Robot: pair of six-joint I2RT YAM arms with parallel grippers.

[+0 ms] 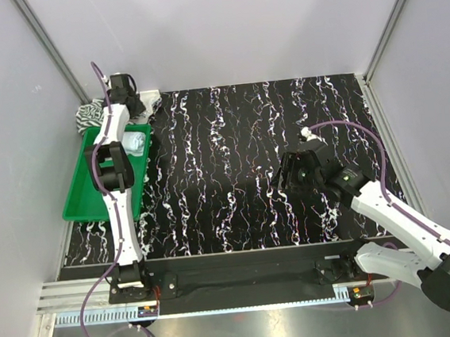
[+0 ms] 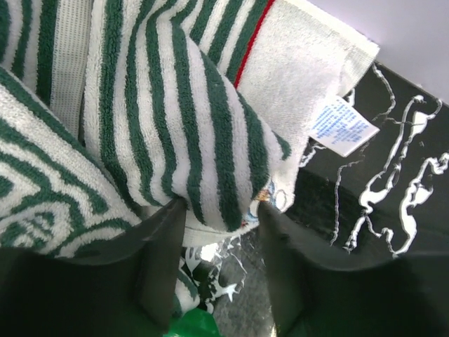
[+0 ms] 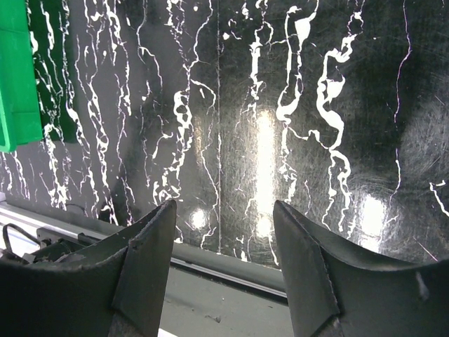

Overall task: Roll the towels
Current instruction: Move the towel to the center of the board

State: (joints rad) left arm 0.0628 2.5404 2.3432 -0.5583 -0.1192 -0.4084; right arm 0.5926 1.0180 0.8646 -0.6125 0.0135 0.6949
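Note:
The striped towel [image 2: 175, 105], with dark and white stripes, a red line and a white care label, lies bunched at the table's far left corner [image 1: 87, 114]. My left gripper [image 2: 221, 210] is closing on a hanging fold of it, with a finger [image 2: 165, 239] on each side. In the top view the left gripper [image 1: 127, 97] reaches over the tray's far end. The light blue towel [image 1: 135, 140] lies rolled in the green tray [image 1: 80, 194]. My right gripper [image 3: 224, 210] is open and empty, hovering over the table right of centre [image 1: 289, 175].
The tray sits along the table's left side, under the left arm. White walls enclose the black marbled table [image 1: 231, 152] on three sides. A metal rail [image 3: 210, 270] runs along the near edge below the right gripper.

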